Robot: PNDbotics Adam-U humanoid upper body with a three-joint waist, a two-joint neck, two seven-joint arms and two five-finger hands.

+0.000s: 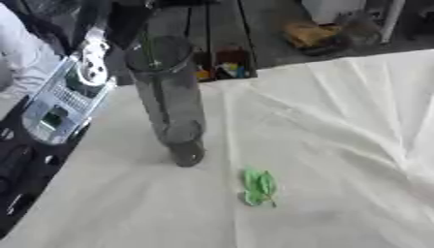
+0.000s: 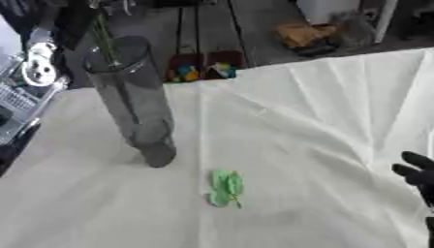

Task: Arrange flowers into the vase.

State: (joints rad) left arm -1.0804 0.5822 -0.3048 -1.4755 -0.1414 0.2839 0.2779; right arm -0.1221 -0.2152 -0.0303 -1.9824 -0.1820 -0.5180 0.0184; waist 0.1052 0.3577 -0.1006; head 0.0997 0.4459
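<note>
The right hand (image 2: 417,174) peeks in at the right edge of the right eye view, black fingers showing just above the cloth, and whether they are spread or curled I cannot tell. Up at the far left a dark arm, the left one, reaches down over the mouth of the vase (image 1: 169,101); its hand is a dark blur at the rim (too smeared to read the fingers). The vase is a tall clear glass cylinder, standing on the left part of the table and appearing to lean in this tilted view. A thin green stem (image 2: 105,41) runs down into its top. Near the vase, just to the right and nearer, a small green leafy sprig (image 1: 259,187) lies flat on the white tablecloth (image 1: 339,126), apart from the glass base. The cloth shows fold creases fanning out on the right. Off the left edge of the table is a grey metal part of the left arm.
</note>
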